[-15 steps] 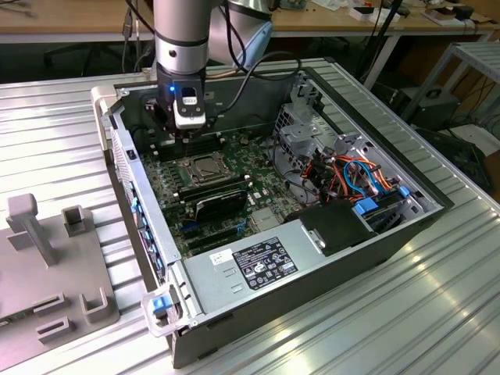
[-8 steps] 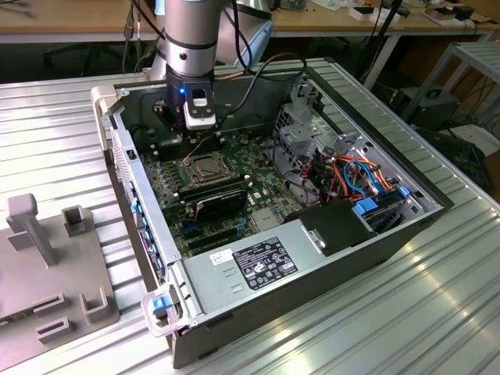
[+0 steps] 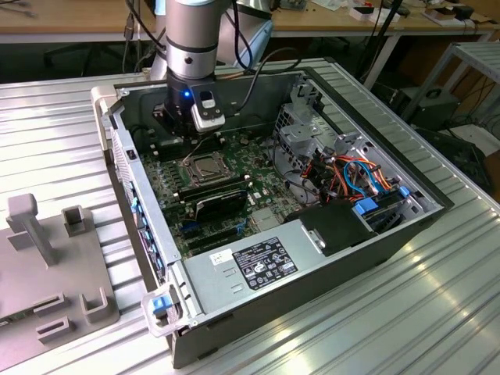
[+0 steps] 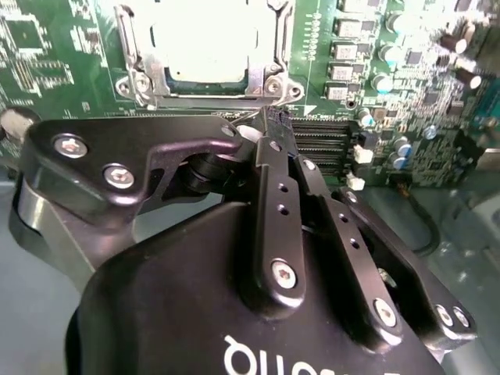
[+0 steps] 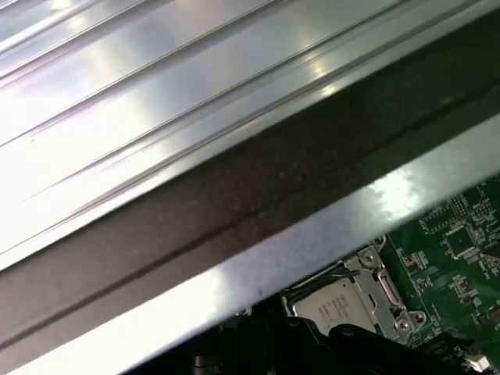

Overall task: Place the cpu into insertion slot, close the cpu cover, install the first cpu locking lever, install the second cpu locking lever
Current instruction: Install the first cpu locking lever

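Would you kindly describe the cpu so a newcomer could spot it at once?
Inside the open case, find the green board beneath the gripper. The cpu is the pale square chip in the silver-rimmed socket, unlike the long black slots.

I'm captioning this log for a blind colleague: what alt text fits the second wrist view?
The black tool looms in front of a green board, close to the slot where the silvery cpu lies framed by the metal cover. Black memory slots and small capacitors lie alongside.

Power-supply label (image 3: 264, 264); print illegible
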### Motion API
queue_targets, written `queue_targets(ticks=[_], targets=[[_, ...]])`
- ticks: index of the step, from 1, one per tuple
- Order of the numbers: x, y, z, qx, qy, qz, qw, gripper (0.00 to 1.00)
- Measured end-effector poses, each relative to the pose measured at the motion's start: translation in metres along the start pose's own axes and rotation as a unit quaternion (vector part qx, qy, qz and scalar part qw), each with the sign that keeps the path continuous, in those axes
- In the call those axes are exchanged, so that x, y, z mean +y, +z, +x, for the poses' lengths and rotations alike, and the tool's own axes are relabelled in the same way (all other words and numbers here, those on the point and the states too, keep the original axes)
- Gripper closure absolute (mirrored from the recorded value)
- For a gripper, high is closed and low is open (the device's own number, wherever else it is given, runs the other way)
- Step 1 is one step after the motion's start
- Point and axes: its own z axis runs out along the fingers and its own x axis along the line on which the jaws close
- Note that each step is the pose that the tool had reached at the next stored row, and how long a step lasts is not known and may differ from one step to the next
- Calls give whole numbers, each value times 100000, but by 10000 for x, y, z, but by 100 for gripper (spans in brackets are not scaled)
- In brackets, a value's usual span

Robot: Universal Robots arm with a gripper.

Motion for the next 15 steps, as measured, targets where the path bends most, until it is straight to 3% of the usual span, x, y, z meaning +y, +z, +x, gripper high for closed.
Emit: queue_targets(ticks=[4,10,13,15], targets=[[14,1,-21,-2,-1110,-4,99994,89],[61,23,-105,19,-3446,-34,99941,89],[66,36,-116,38,-5657,-70,99840,89],[74,48,-132,59,-7454,-111,99722,89]])
